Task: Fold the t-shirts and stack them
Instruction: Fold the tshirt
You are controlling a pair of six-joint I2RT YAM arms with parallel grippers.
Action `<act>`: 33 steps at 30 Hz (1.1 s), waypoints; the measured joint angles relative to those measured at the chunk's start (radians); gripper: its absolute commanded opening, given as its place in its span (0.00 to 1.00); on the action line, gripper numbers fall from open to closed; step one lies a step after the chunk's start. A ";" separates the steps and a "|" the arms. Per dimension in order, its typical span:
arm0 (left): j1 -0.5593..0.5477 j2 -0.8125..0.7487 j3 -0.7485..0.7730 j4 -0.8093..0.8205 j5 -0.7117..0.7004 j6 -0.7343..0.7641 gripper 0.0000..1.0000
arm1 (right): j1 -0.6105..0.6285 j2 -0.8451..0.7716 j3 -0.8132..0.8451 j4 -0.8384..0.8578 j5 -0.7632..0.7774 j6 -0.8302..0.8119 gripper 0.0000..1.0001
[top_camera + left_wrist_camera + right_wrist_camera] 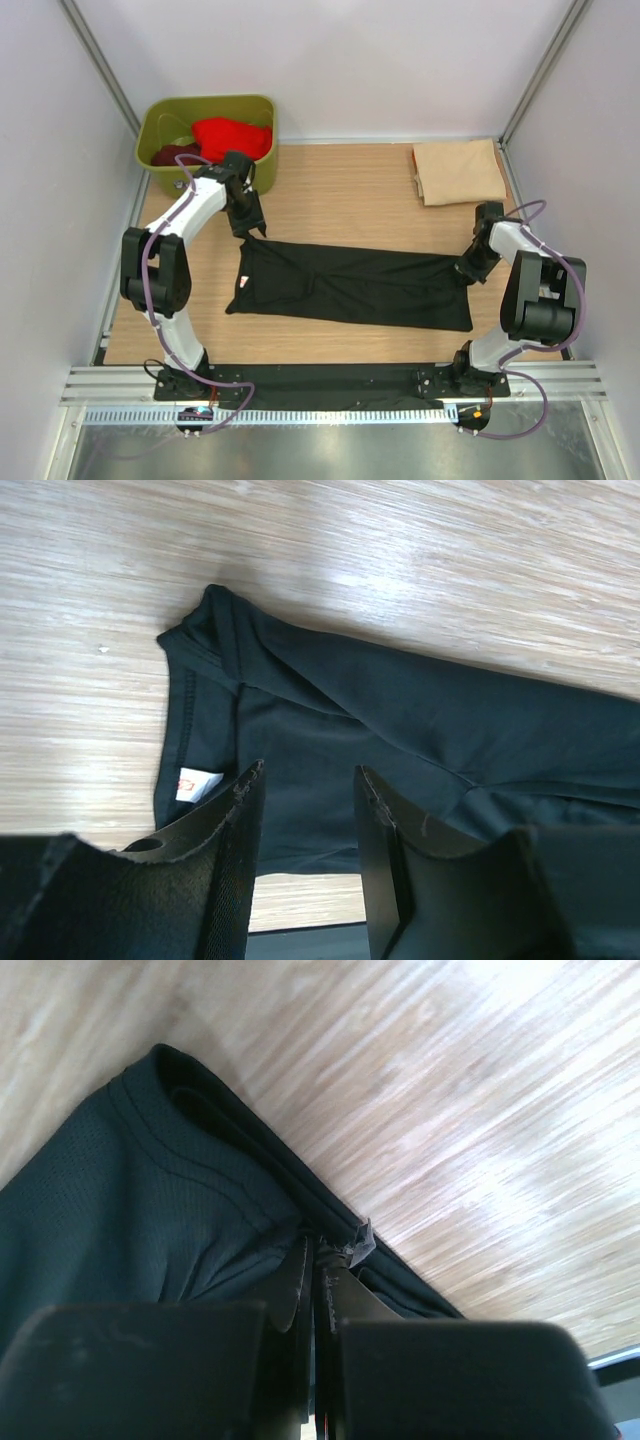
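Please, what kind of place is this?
Probably a robot test cell, not a home: white walls enclose a wooden table, and the left arm and right arm are bolted to a metal rail.

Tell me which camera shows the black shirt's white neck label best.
Left wrist: the white neck label sits close and clear beside the open left gripper. Top external shows only a pale speck. Right wrist shows just the black shirt hem, no label.

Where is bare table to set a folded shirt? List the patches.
Bare wood: the far side between the tub and the beige shirt, and a strip between the black shirt and the near edge. Crowded: the black shirt's ends, where the left tool and right tool sit.
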 measured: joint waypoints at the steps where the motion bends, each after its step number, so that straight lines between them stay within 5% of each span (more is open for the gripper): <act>1: 0.000 0.000 0.000 -0.002 -0.003 0.000 0.42 | 0.000 -0.003 -0.010 0.004 0.007 0.000 0.01; 15: -0.002 0.003 0.011 -0.025 -0.018 0.000 0.37 | 0.000 -0.088 -0.056 0.040 0.067 0.000 0.02; 20: -0.031 0.004 0.008 0.013 0.019 -0.006 0.25 | 0.000 -0.092 -0.066 0.045 0.064 0.003 0.14; 25: -0.055 0.012 0.008 -0.002 -0.005 -0.011 0.29 | 0.000 -0.101 -0.055 0.028 0.056 0.000 0.31; 33: 0.027 0.013 0.008 0.003 0.009 -0.047 0.35 | 0.030 -0.142 0.090 -0.010 0.007 0.000 0.37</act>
